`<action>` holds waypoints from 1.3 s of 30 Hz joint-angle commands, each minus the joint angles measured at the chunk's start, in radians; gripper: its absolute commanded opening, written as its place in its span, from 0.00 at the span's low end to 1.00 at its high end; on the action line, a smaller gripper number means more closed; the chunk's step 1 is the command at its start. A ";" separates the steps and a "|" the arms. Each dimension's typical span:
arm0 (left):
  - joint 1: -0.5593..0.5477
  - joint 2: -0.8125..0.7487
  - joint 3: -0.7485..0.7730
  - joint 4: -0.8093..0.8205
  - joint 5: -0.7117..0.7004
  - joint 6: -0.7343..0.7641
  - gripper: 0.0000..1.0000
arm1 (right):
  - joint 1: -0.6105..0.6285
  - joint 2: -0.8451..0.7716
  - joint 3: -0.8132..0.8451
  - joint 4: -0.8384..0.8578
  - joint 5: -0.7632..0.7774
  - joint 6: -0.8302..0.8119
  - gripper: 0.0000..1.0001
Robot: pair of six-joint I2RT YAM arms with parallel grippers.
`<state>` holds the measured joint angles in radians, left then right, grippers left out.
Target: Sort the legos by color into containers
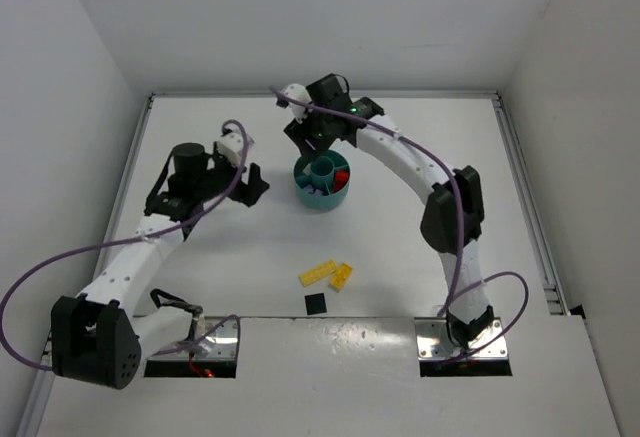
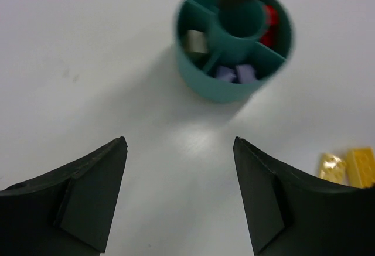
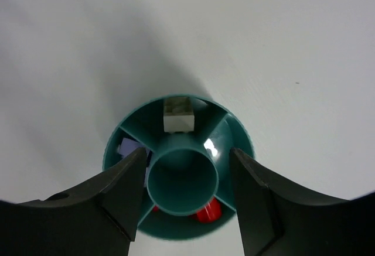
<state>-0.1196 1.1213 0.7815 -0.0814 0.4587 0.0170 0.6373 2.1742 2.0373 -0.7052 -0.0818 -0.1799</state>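
Observation:
The teal dish (image 1: 340, 195) stands at mid-table, with a central cup (image 3: 183, 180) and curved sections round it. An off-white lego (image 3: 178, 115), purple legos (image 2: 234, 72) and a red lego (image 3: 207, 212) lie in separate sections. Two yellow legos (image 1: 318, 272) (image 1: 341, 276) lie on the table nearer the arms. My right gripper (image 3: 187, 150) hovers right over the dish, open, its jaws either side of the central cup and holding nothing. My left gripper (image 2: 179, 142) is open and empty, well above bare table left of the dish.
A small black square (image 1: 316, 303) lies on the table just in front of the yellow legos. White walls close in the table on the left, back and right.

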 commanded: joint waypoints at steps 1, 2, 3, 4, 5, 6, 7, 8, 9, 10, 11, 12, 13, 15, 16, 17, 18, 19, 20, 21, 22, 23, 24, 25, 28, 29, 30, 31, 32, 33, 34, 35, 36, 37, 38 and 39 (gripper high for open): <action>-0.150 -0.075 -0.013 -0.099 0.064 0.242 0.79 | -0.048 -0.169 -0.080 0.065 0.053 0.072 0.59; -0.194 -0.075 -0.004 -0.169 0.039 0.273 0.77 | -0.063 -0.209 -0.165 0.065 0.053 0.101 0.59; -0.242 -0.075 -0.004 -0.205 0.025 0.299 0.77 | -0.095 -0.230 -0.216 0.075 0.053 0.115 0.59; -0.340 -0.075 0.010 -0.237 0.009 0.322 0.77 | -0.112 -0.253 -0.270 0.093 0.065 0.128 0.59; -0.392 -0.066 0.021 -0.294 -0.029 0.354 0.76 | -0.131 -0.278 -0.322 0.104 0.065 0.140 0.59; -0.444 -0.054 0.021 -0.314 -0.055 0.354 0.76 | -0.166 -0.324 -0.415 0.104 0.065 0.160 0.59; -0.557 -0.054 0.021 -0.325 -0.093 0.354 0.76 | -0.185 -0.347 -0.455 0.114 0.065 0.169 0.59; -0.615 -0.023 0.021 -0.336 -0.139 0.319 0.74 | -0.204 -0.369 -0.529 0.115 0.053 0.169 0.59; -0.662 -0.012 0.021 -0.354 -0.214 0.305 0.73 | -0.223 -0.390 -0.563 0.115 0.039 0.178 0.59; -0.696 -0.012 0.021 -0.354 -0.228 0.293 0.73 | -0.263 -0.436 -0.597 0.125 0.039 0.178 0.59; -0.739 0.000 0.021 -0.354 -0.229 0.273 0.73 | -0.283 -0.456 -0.642 0.125 0.030 0.178 0.59; -0.759 0.012 0.021 -0.363 -0.261 0.256 0.74 | -0.300 -0.467 -0.654 0.125 0.039 0.178 0.59; -0.779 0.023 0.031 -0.373 -0.261 0.239 0.74 | -0.333 -0.467 -0.654 0.099 0.039 0.178 0.59; -0.851 0.086 0.079 -0.426 -0.288 0.199 0.76 | -0.387 -0.467 -0.669 0.047 0.039 0.168 0.59; -0.879 0.118 0.099 -0.454 -0.302 0.186 0.76 | -0.402 -0.479 -0.669 0.047 0.027 0.168 0.59; -0.937 0.158 0.122 -0.484 -0.316 0.163 0.76 | -0.415 -0.479 -0.678 0.038 0.017 0.168 0.59; -0.962 0.238 0.169 -0.545 -0.353 0.150 0.73 | -0.425 -0.505 -0.690 0.038 0.008 0.168 0.59; -0.985 0.279 0.191 -0.572 -0.367 0.138 0.71 | -0.439 -0.505 -0.690 0.038 0.008 0.177 0.59; -1.002 0.313 0.208 -0.592 -0.377 0.127 0.69 | -0.439 -0.516 -0.690 0.029 -0.002 0.177 0.59; -1.025 0.362 0.232 -0.604 -0.377 0.118 0.68 | -0.453 -0.525 -0.690 0.029 -0.003 0.189 0.59; -1.025 0.377 0.233 -0.604 -0.377 0.106 0.66 | -0.453 -0.525 -0.700 0.029 -0.012 0.189 0.59; -1.040 0.388 0.243 -0.604 -0.377 0.106 0.66 | -0.468 -0.525 -0.700 0.029 -0.012 0.189 0.59; -1.054 0.397 0.252 -0.604 -0.368 0.092 0.65 | -0.479 -0.525 -0.700 0.029 -0.012 0.189 0.59; -1.054 0.409 0.252 -0.604 -0.368 0.092 0.65 | -0.479 -0.525 -0.700 0.029 -0.012 0.189 0.59; -1.077 0.439 0.252 -0.604 -0.368 0.083 0.60 | -0.501 -0.525 -0.700 0.019 -0.022 0.189 0.59; -1.077 0.439 0.243 -0.604 -0.368 0.083 0.60 | -0.501 -0.525 -0.700 0.019 -0.035 0.189 0.59; -1.077 0.449 0.243 -0.604 -0.368 0.083 0.60 | -0.511 -0.525 -0.700 0.019 -0.045 0.198 0.59; -1.088 0.459 0.233 -0.604 -0.377 0.083 0.60 | -0.511 -0.525 -0.700 0.019 -0.045 0.198 0.59; -1.088 0.459 0.233 -0.595 -0.391 0.083 0.60 | -0.511 -0.525 -0.700 0.010 -0.055 0.198 0.59; -1.088 0.459 0.222 -0.586 -0.391 0.083 0.62 | -0.522 -0.525 -0.700 0.010 -0.055 0.198 0.59; -1.098 0.468 0.222 -0.575 -0.402 0.074 0.62 | -0.522 -0.525 -0.700 0.010 -0.065 0.198 0.59; -1.098 0.468 0.222 -0.575 -0.417 0.074 0.62 | -0.522 -0.525 -0.700 0.010 -0.065 0.198 0.59; -1.098 0.478 0.213 -0.560 -0.426 0.074 0.62 | -0.522 -0.525 -0.700 0.010 -0.065 0.198 0.59; -1.098 0.479 0.213 -0.551 -0.437 0.064 0.62 | -0.522 -0.525 -0.700 0.010 -0.075 0.198 0.59; -1.098 0.489 0.213 -0.538 -0.472 0.064 0.62 | -0.531 -0.525 -0.700 0.010 -0.075 0.198 0.59; -1.098 0.503 0.213 -0.538 -0.489 0.055 0.62 | -0.531 -0.525 -0.700 0.010 -0.075 0.198 0.59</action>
<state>-1.2057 1.5974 0.9920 -0.6518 0.0422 0.1020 0.1146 1.6752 1.3354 -0.6941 -0.1303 0.0025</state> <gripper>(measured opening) 0.621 0.585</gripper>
